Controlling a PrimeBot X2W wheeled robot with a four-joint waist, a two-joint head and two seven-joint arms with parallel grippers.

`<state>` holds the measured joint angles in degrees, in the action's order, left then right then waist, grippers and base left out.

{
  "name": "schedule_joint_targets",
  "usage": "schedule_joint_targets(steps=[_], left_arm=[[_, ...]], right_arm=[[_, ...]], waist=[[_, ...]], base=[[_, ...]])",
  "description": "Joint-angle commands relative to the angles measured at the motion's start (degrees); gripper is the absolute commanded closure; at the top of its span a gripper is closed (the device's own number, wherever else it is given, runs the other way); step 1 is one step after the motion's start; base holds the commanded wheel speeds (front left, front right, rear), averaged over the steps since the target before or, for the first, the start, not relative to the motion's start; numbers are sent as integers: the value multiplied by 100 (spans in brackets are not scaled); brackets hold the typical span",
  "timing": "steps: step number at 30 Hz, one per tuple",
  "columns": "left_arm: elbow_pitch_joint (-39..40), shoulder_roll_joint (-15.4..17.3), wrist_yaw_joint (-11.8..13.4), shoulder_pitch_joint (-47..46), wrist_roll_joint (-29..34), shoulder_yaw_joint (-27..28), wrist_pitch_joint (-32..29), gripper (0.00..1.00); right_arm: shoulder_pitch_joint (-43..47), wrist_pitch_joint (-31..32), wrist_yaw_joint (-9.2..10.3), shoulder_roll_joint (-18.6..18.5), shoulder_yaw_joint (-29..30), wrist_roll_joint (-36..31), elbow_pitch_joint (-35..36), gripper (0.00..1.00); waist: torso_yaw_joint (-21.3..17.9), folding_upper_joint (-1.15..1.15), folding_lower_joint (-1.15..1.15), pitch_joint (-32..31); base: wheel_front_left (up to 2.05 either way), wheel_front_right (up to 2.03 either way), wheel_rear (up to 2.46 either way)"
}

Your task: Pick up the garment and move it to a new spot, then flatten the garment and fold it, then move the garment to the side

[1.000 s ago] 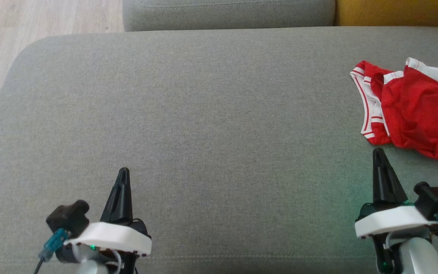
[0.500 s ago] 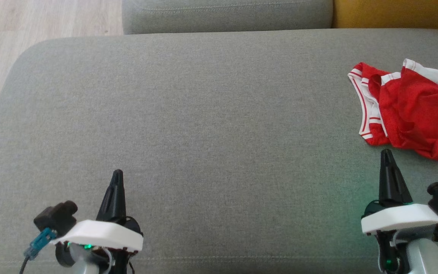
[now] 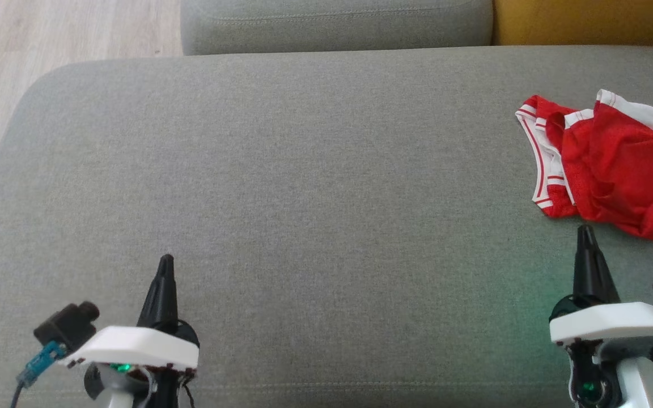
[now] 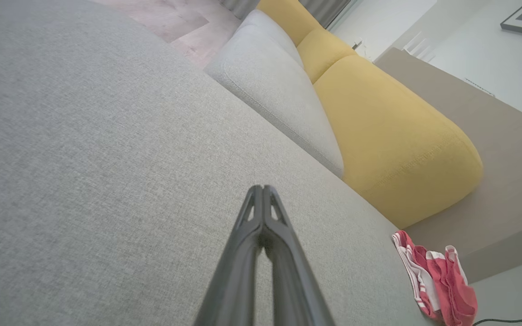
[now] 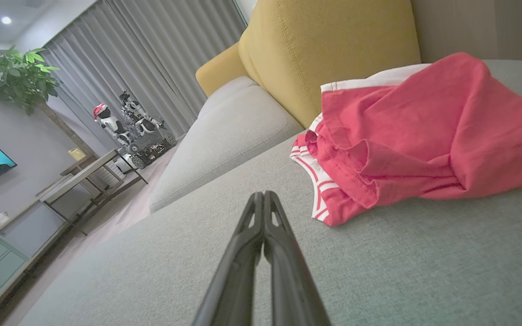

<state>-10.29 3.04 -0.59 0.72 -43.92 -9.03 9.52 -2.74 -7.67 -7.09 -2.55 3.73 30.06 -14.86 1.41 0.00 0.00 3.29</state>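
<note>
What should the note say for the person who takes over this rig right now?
Left gripper: shut, empty, over the grey sofa seat, far from the garment.
Right gripper: shut, empty, tips just short of the garment.
Garment: red with white trim, crumpled at the seat's right end.
Done: nothing yet.
To do: pick up, move, flatten, fold, set aside.

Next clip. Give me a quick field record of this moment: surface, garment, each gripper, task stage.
surface: grey sofa seat
garment: red with white trim, crumpled, lying at the seat's right side
left gripper: shut, empty, over bare seat, far from the garment
right gripper: shut, empty, tip just short of the garment, not touching
backdrop: grey back cushion, yellow cushion
task stage: garment not yet picked up
</note>
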Motion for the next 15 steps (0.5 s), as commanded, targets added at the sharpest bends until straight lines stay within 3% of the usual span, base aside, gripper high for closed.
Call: schedule_joint_targets(steps=[1, 15], left_arm=[[150, 90, -62, -314, -162, 135, -50, 100], [67, 116, -167, -371, -997, 314, -262, 100]], right_arm=[[-231, 40, -14, -20, -9, 204, 167, 100], [-250, 272, -18, -22, 39, 1215, 154, 100]], waist=[[-3, 0, 0, -6], [-26, 0, 0, -57]], base=[[0, 0, 0], [0, 0, 0]])
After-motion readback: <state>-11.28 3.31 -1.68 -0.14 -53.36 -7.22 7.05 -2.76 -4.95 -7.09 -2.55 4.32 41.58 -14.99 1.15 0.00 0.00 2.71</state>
